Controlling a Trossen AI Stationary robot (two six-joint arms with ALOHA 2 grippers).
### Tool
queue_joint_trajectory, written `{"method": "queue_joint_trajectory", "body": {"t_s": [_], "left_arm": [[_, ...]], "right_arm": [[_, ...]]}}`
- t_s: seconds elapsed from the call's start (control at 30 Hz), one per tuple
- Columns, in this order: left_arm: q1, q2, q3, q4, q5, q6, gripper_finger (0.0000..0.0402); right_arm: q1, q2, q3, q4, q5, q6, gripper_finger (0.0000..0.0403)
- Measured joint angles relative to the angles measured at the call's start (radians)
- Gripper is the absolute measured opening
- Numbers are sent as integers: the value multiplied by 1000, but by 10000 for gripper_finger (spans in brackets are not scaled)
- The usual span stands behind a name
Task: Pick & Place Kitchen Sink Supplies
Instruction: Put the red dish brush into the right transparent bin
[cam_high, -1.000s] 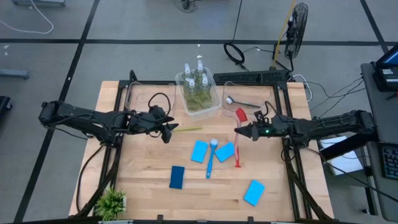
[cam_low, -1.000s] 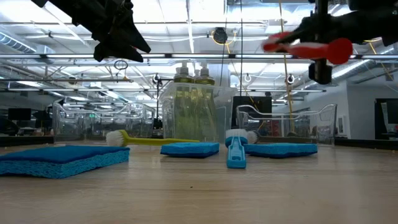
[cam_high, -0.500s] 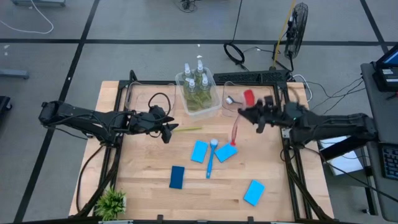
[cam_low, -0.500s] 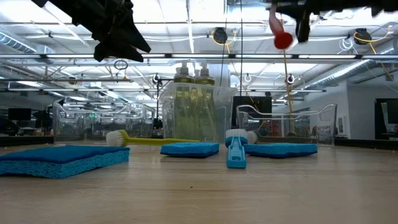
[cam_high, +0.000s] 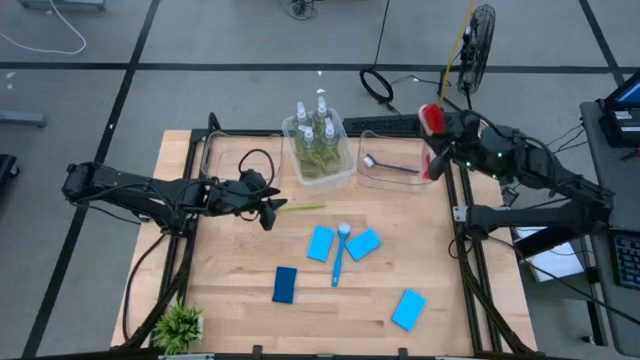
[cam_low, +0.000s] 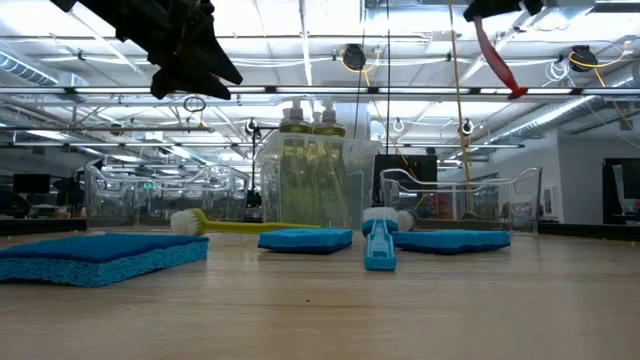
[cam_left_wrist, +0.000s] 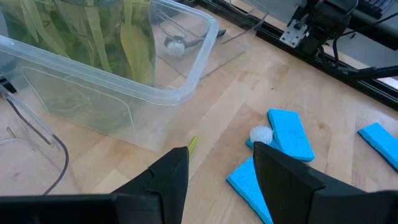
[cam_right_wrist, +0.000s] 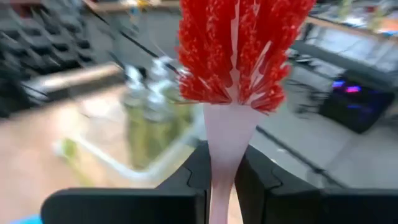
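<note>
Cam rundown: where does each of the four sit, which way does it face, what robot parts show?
High: overhead, straight down; both arms, left gripper, right gripper holding the red brush.
Low: table height, level across; blue brush ahead, grippers overhead.
Left wrist: past its open fingers toward the bottle bin.
Right wrist: past its fingers clamping the red brush.
Shared: bottle bin in all four.

Grey tiled floor (cam_high: 90, 110) with dark seams surrounds the table; a fan (cam_high: 478, 45), seemingly, stands behind.
</note>
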Motion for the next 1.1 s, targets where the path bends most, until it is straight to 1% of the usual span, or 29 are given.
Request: {"method": "queue_joint_trajectory", "body": {"t_s": [0.1,0.23,0.37,0.6,0.87,1.1], "left_arm": [[0,0,0,4,1,-25,182],[0,0,0,43,1,-15,182],[0,0,0,78,1,4,182],[0,0,0,100,1,11,182],[0,0,0,99,1,18,182],[0,0,0,97,0,18,182]], "right_arm": [[-45,28,11,-43,4,-80,35],[-111,95,11,-107,3,-172,35],[-174,193,11,-163,0,-266,35],[-248,379,11,-157,-2,-456,35],[-266,554,11,-159,-3,-645,35],[-277,667,10,-192,-3,-712,35]]}}
